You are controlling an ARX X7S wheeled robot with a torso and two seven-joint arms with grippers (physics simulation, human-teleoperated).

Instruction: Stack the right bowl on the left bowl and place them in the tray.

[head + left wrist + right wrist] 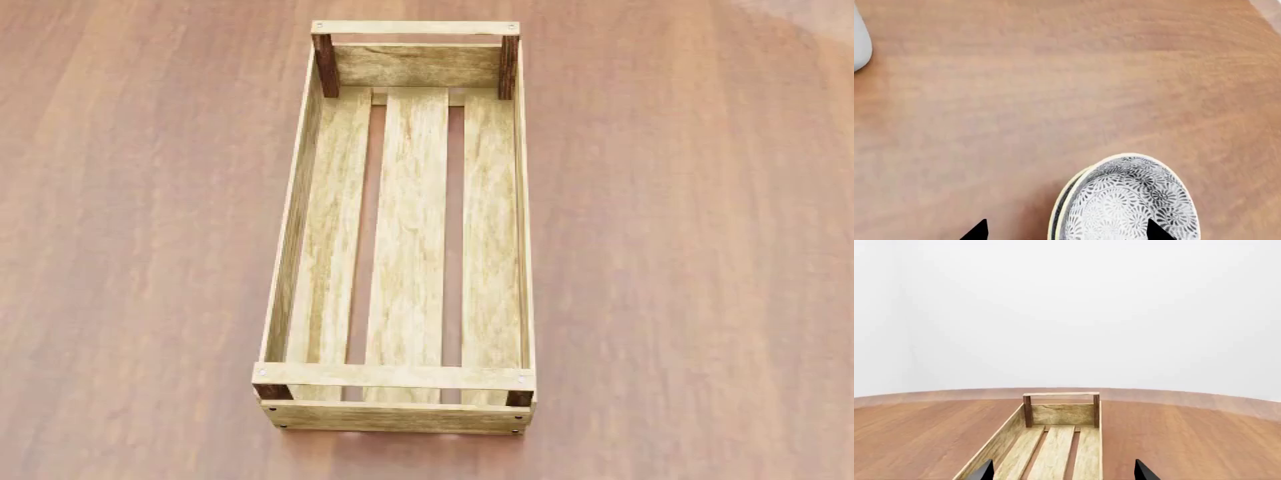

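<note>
A grey-and-white flower-patterned bowl (1131,200) with a cream rim sits on the wooden table, seen only in the left wrist view. A second cream rim shows close under its edge, like another bowl nested beneath; I cannot tell which is the left bowl and which the right. My left gripper (1067,232) is open, one fingertip over the bowl's inside and the other over bare table, the rim between them. The tray (400,378) lies lengthwise in the head view and holds nothing. My right gripper (1064,472) is open and points along the tray (1062,415) from its near end.
A white rounded object (858,42) pokes in at the edge of the left wrist view. Brown wooden table (694,260) surrounds the tray on all sides. Neither arm nor any bowl shows in the head view.
</note>
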